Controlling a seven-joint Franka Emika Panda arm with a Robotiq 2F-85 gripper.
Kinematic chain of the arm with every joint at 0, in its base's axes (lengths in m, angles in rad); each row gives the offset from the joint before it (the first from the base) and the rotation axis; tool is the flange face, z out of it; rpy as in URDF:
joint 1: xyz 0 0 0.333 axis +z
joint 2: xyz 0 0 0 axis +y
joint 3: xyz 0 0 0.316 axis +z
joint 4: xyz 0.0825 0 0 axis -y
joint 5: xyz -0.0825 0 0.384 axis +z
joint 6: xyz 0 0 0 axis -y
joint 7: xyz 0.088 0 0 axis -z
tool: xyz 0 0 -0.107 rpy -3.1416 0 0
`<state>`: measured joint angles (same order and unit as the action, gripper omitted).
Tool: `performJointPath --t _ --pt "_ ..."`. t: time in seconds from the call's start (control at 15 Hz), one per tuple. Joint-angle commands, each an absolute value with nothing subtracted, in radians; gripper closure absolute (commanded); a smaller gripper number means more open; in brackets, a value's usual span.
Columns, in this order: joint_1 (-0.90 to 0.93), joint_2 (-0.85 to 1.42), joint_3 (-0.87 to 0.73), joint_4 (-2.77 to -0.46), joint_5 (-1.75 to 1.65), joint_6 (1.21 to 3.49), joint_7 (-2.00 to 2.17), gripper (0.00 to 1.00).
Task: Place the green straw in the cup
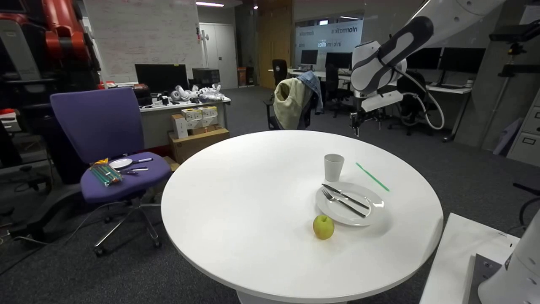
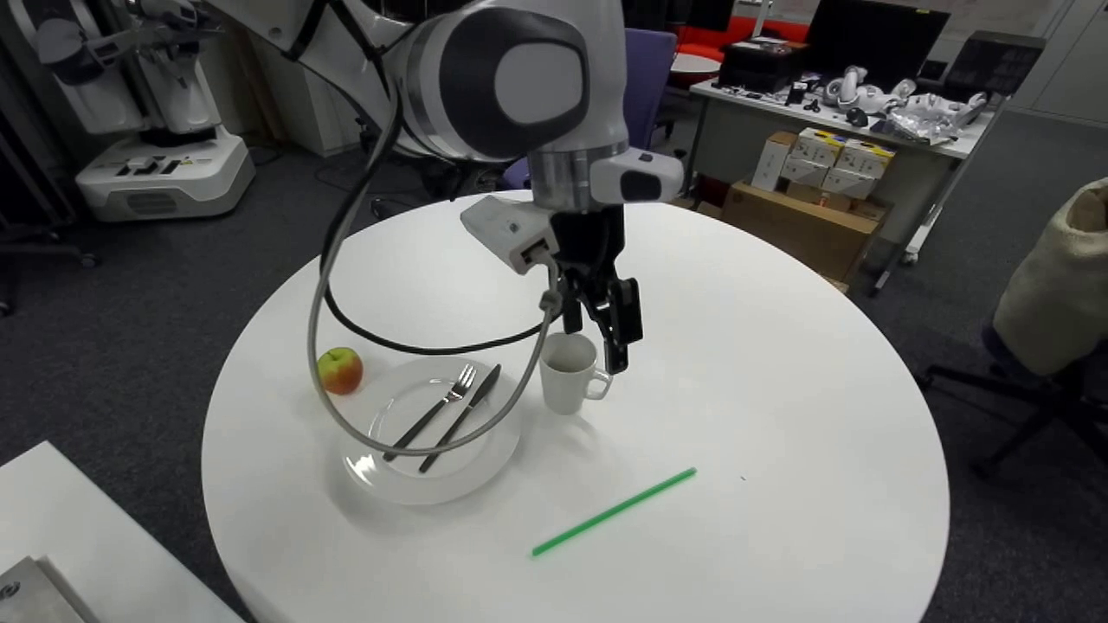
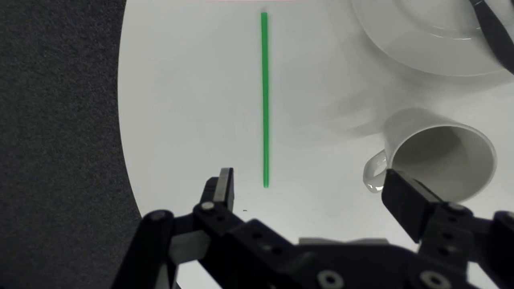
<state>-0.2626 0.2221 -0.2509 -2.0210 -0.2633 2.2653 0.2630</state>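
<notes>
The green straw (image 1: 373, 176) lies flat on the white round table; it also shows in an exterior view (image 2: 615, 511) and upright down the middle of the wrist view (image 3: 265, 100). The cup (image 1: 333, 168) is a white mug standing upright beside the plate; its handle shows in an exterior view (image 2: 567, 376) and in the wrist view (image 3: 449, 160). My gripper (image 3: 309, 174) is open and empty, pointing down well above the table. In the wrist view the straw's near end is by the left finger, and the right finger overlaps the cup's rim. The gripper also shows in both exterior views (image 1: 357, 126) (image 2: 594, 342).
A white plate (image 1: 322, 207) bearing a knife (image 1: 346, 196) and a fork (image 1: 344, 203) stands close to the cup. A yellow-green apple (image 1: 323, 227) sits beside the plate. The table edge (image 3: 120, 100) runs left of the straw in the wrist view. A cable (image 2: 316, 346) loops from the arm.
</notes>
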Motion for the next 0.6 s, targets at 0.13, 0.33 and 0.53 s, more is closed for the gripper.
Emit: performJointPath --t 0.13,0.33,0.53 --pt "-0.336 0.309 -0.258 -2.005 -0.072 2.370 0.013 0.00" --pt "-0.375 0.367 -0.251 -1.975 0.018 2.368 -0.100 0.00" --pt "-0.394 0.437 -0.258 -1.928 0.066 2.368 -0.097 0.00"
